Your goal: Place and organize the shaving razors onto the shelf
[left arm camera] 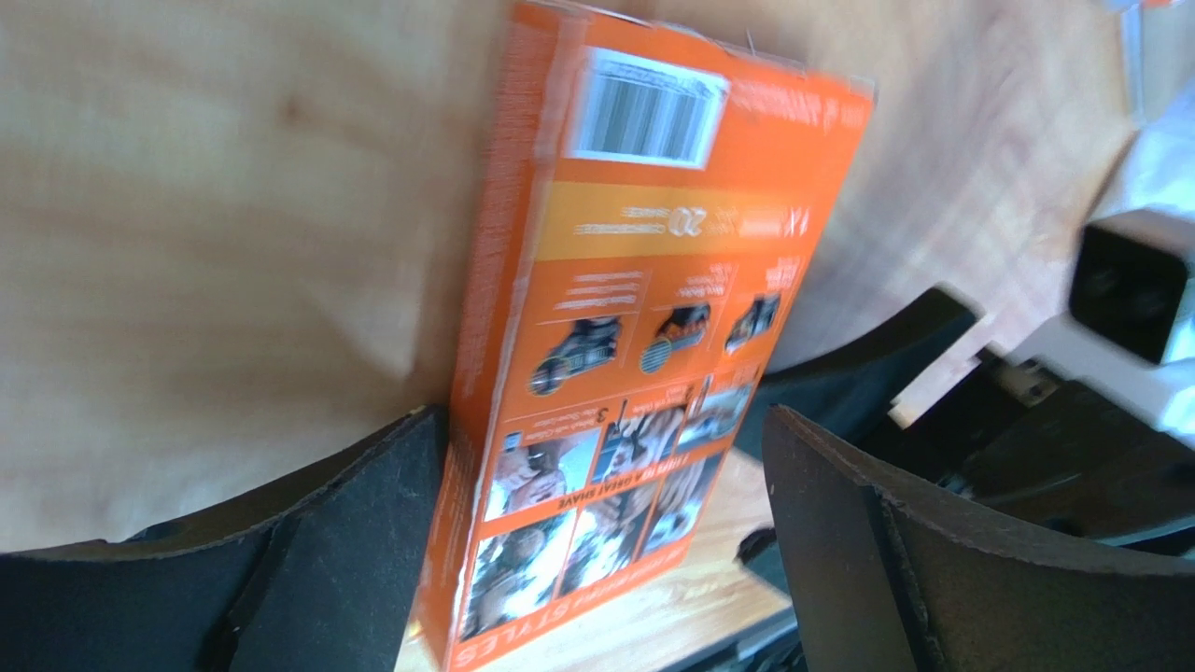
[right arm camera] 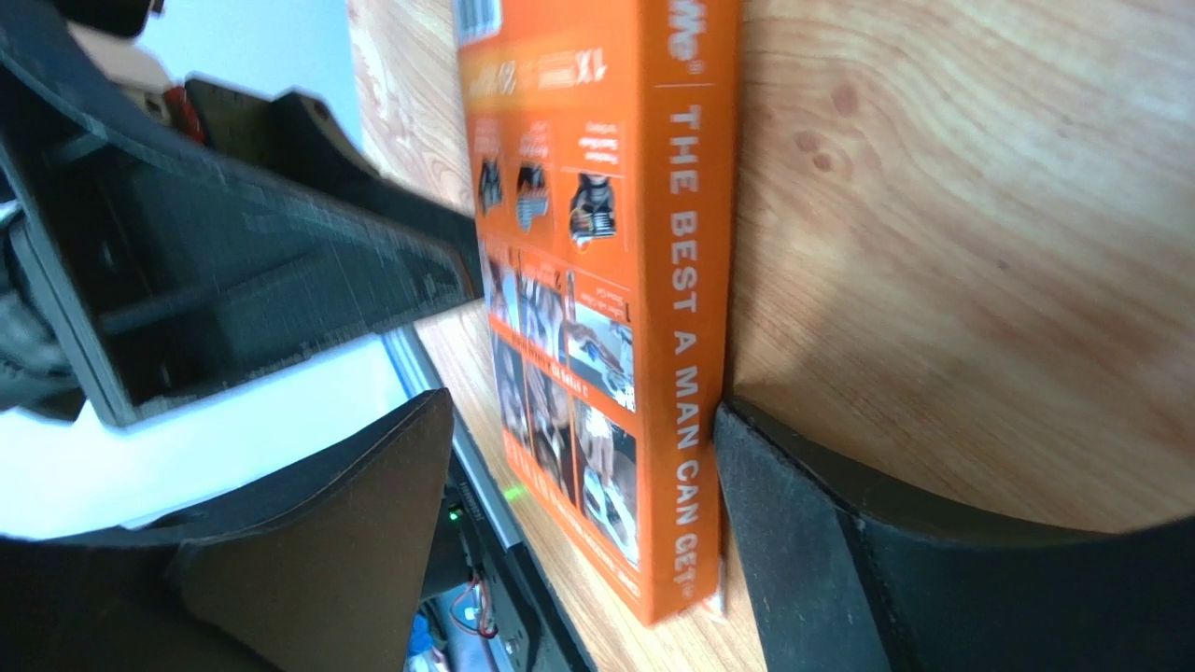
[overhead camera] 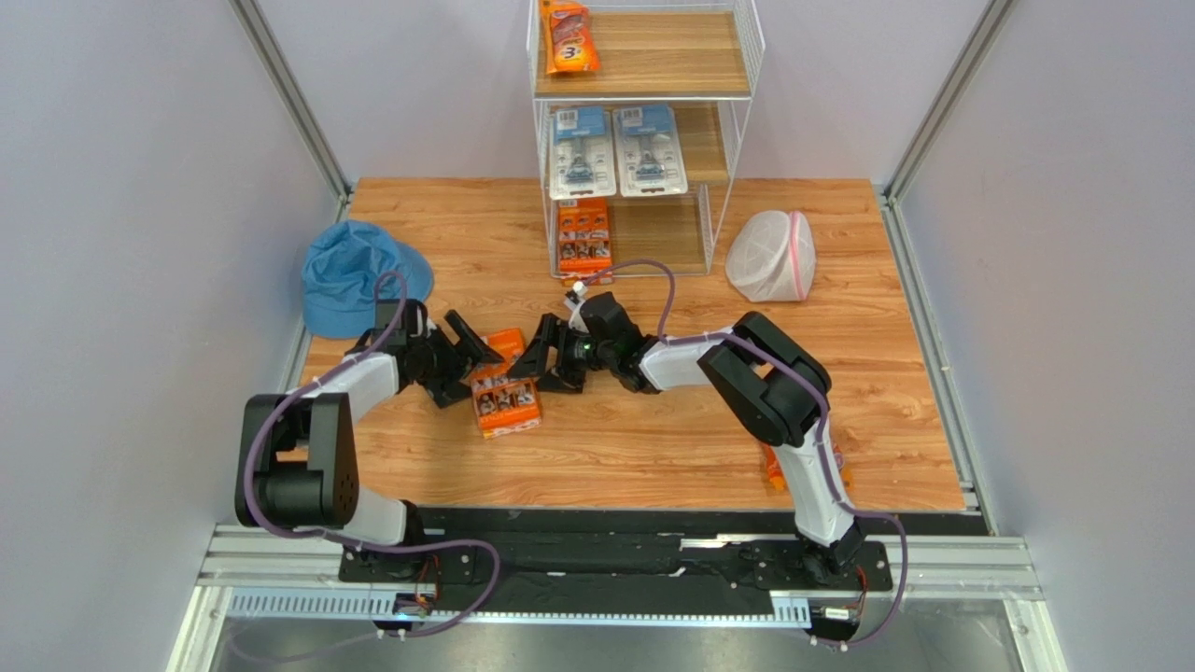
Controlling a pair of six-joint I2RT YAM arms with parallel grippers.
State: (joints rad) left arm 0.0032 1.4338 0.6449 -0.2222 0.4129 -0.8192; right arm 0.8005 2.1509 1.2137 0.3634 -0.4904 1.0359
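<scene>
Left wrist view: left hand [left arm camera: 603, 420] is spread around the orange multi-pack [left arm camera: 631, 322]; one finger is laid against its long edge and the other is held apart. Right wrist view: right hand [right arm camera: 586, 406] is spread about the same pack, one finger against the spine. The pack is seen on the worktop [overhead camera: 673, 420] between both hands.

Judged: one hand should be closed squarely across the narrow width, and the other drawn clear first. The shelf [overhead camera: 673, 56] stands well beyond the fingertips; the space beside the stocked orange pack [overhead camera: 584, 238] is suggested.
</scene>
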